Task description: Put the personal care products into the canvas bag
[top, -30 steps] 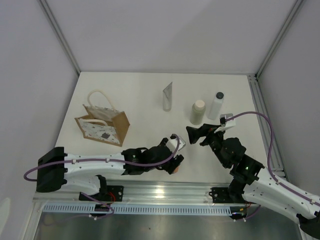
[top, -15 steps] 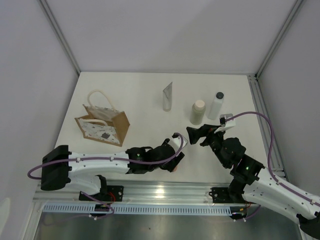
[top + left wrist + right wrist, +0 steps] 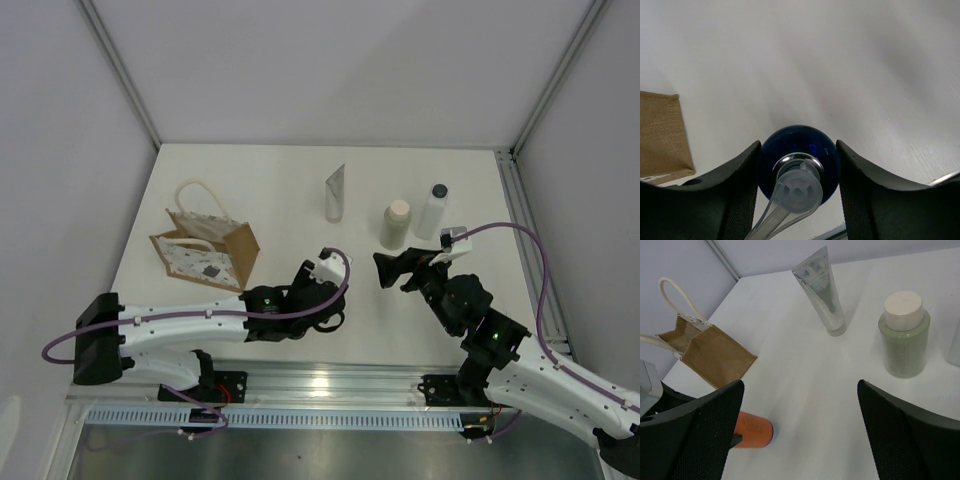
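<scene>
My left gripper [image 3: 326, 316] is shut on the blue cap [image 3: 799, 159] of the short orange bottle [image 3: 751, 429], which it holds on its side low over the table. In the top view the wrist hides the bottle. The tan canvas bag [image 3: 205, 250] stands at the left, rope handles up; it also shows in the right wrist view [image 3: 710, 352]. My right gripper [image 3: 390, 268] is open and empty. Beyond it stand the grey-white tube [image 3: 335, 193], the cream bottle [image 3: 396, 224] and the translucent bottle with dark cap [image 3: 432, 211].
A metal rail [image 3: 520, 230] runs along the table's right edge, and grey walls close the back and both sides. A corner of the bag [image 3: 660, 135] shows at the left in the left wrist view.
My left gripper has moved left and away from the near edge with the orange bottle, toward the bag. The bottle is now hidden under the wrist in the top view. The right arm has not moved.
</scene>
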